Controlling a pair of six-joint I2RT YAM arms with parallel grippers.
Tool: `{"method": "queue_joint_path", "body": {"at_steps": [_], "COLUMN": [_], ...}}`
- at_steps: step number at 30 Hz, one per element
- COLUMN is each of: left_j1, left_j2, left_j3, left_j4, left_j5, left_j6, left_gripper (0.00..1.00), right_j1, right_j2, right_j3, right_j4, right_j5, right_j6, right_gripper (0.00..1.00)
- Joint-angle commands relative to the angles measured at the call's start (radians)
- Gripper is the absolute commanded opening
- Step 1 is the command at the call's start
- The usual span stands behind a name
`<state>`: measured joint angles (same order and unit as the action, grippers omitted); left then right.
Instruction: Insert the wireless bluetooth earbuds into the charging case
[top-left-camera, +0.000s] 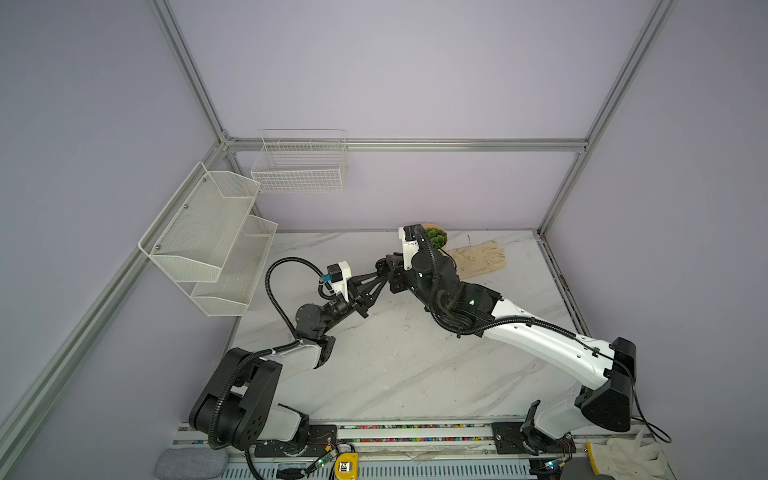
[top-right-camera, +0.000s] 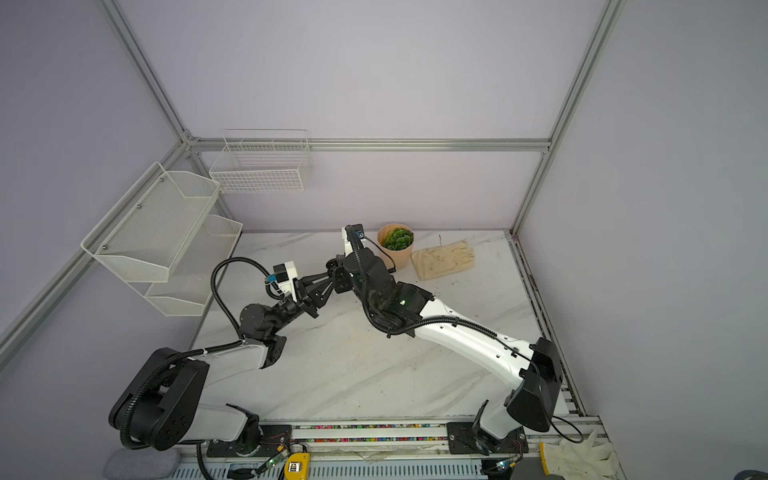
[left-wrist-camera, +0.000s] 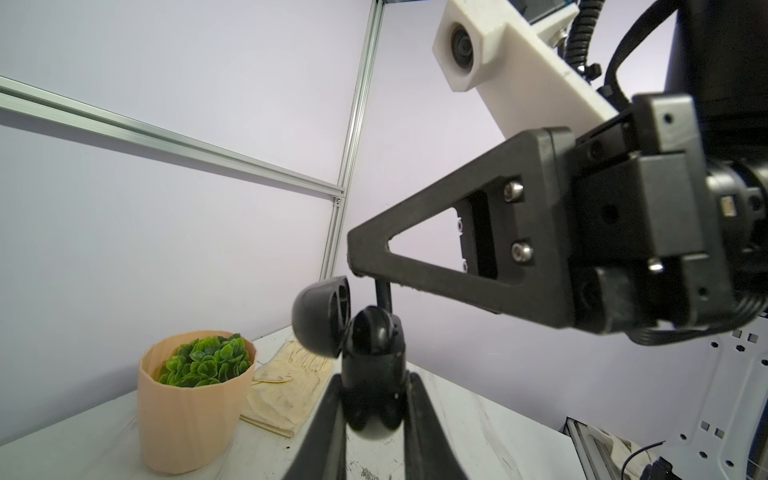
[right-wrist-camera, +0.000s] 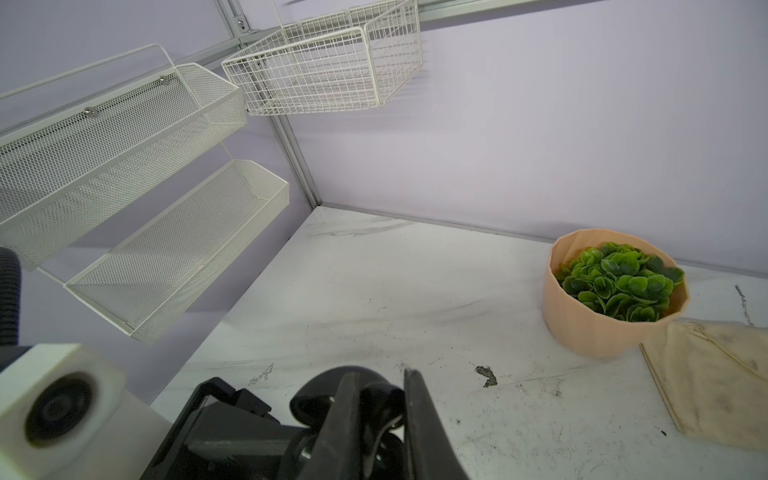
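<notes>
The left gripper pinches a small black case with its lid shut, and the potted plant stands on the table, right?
Not quite: the lid stands open, as the left wrist view shows. The left gripper does pinch the small black case, and the potted plant stands on the table.

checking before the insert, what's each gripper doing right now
left gripper: shut on the black charging case, lid open.
right gripper: shut on a black earbud, by its stem.

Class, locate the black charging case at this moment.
In the left wrist view, the black charging case, lid open, sits clamped in the left gripper, raised over the table, just under the right gripper pinching a black earbud.
</notes>
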<state>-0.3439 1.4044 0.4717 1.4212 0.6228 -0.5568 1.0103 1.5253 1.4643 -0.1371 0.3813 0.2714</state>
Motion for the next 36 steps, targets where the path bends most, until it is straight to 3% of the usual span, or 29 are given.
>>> {"method": "queue_joint_path", "body": {"at_steps": [1,25,29,36], "left_j1": [-0.006,-0.007,-0.006,-0.006], "left_j2": [-0.025,-0.044,-0.045,-0.044], "left_j3": [0.076,0.07,0.069,0.068], "left_j4": [0.081,0.082,0.081,0.081], "left_j5": [0.004,0.001,0.001,-0.001], "left_j6": [0.012,0.018,0.019,0.02], "left_gripper": [0.0,0.0,0.0,0.0], "right_j1": [0.005,0.038,0.039,0.042], "right_j2": [-0.002,0.014,0.017,0.013], "right_j3": [-0.022,-0.016,0.002,0.102], "right_j4": [0.038,-0.037,-0.048,-0.107], "right_j5": [0.01,0.068,0.065,0.082], "right_j6": [0.027,0.07,0.062,0.021], "right_gripper": [0.05,0.09,0.15,0.35]}}
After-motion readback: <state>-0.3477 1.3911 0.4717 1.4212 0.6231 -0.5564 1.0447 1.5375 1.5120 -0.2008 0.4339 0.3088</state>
